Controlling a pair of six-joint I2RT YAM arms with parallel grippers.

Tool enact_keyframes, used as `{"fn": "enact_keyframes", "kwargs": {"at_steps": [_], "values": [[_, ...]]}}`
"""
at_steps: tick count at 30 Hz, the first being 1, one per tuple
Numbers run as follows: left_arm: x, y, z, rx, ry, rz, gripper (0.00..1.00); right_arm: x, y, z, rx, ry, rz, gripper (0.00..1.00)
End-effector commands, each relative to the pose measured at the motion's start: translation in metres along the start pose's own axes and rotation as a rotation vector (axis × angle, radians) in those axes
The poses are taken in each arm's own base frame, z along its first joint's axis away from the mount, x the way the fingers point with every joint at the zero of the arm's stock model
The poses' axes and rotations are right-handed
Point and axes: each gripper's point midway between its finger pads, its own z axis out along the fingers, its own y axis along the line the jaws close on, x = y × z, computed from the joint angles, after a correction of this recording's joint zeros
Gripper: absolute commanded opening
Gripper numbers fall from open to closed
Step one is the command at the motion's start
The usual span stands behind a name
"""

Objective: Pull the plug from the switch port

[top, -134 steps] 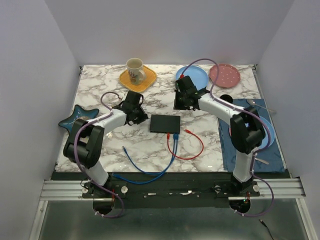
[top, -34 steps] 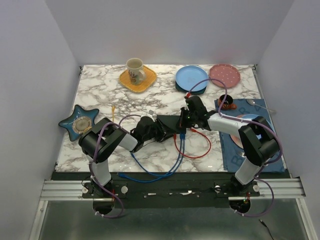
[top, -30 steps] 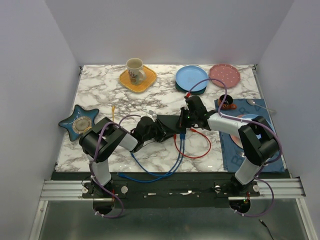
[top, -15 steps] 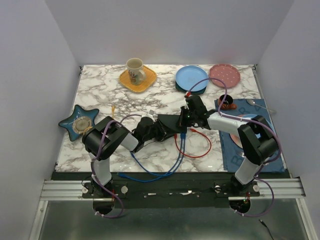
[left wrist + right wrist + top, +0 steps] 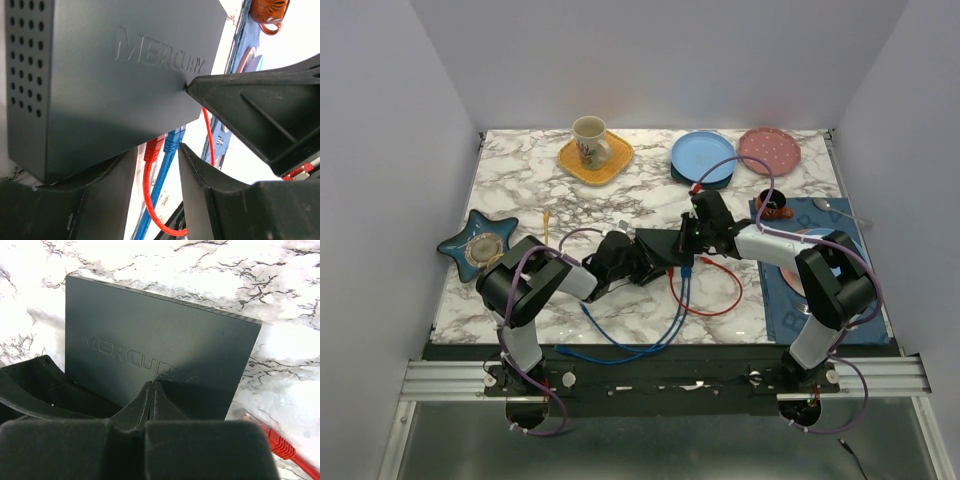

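The flat black switch box lies mid-table; its "MERCURY" top fills the left wrist view and the right wrist view. A red plug and a blue plug sit side by side in ports on its near edge. My left gripper is open at that edge, its fingers either side of both plugs and their cables. My right gripper is shut and empty, its fingertips pressed on the box's top; it also shows in the left wrist view.
The red cable loops right to a loose red plug beside the box. The blue cable runs toward the near edge. A mug on a yellow plate, blue plate, pink plate, star dish, and blue mat with an orange cup surround.
Since 4.5 s ago the left arm came from the left and the right arm from the back of the table onto the switch. Over the last second the right gripper holds still; only the left gripper and elbow shift slightly.
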Motion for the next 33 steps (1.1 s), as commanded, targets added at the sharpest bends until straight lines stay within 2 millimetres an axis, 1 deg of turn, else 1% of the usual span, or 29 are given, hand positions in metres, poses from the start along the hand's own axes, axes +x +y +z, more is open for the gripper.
{"fn": "enact_keyframes", "kwargs": {"at_steps": [1, 3, 8, 11, 12, 18, 28, 30, 33], "values": [[0.010, 0.055, -0.004, -0.226, 0.005, -0.004, 0.55, 0.017, -0.017, 0.007, 0.060, 0.062, 0.001, 0.01], [0.009, 0.055, -0.003, -0.228, 0.003, -0.007, 0.57, 0.016, -0.016, 0.007, 0.058, 0.059, 0.001, 0.01], [0.009, 0.050, 0.001, -0.219, 0.006, -0.010, 0.57, 0.018, -0.017, 0.007, 0.060, 0.064, 0.003, 0.01], [0.012, 0.050, 0.004, -0.220, 0.017, -0.010, 0.54, 0.017, -0.016, 0.007, 0.058, 0.061, 0.002, 0.01], [0.013, 0.050, 0.005, -0.221, 0.020, -0.011, 0.51, 0.017, -0.017, 0.007, 0.059, 0.062, 0.003, 0.01], [0.014, 0.052, 0.008, -0.225, 0.026, -0.016, 0.45, 0.018, -0.016, 0.008, 0.054, 0.065, 0.005, 0.01], [0.013, 0.049, 0.012, -0.201, 0.015, -0.054, 0.44, 0.021, -0.015, 0.008, 0.043, 0.071, 0.009, 0.01], [0.012, 0.041, 0.013, -0.156, 0.007, -0.093, 0.43, 0.023, -0.015, 0.008, 0.040, 0.075, 0.011, 0.01], [0.011, 0.039, 0.012, -0.137, -0.002, -0.129, 0.43, 0.026, -0.015, 0.009, 0.035, 0.081, 0.015, 0.01]]}}
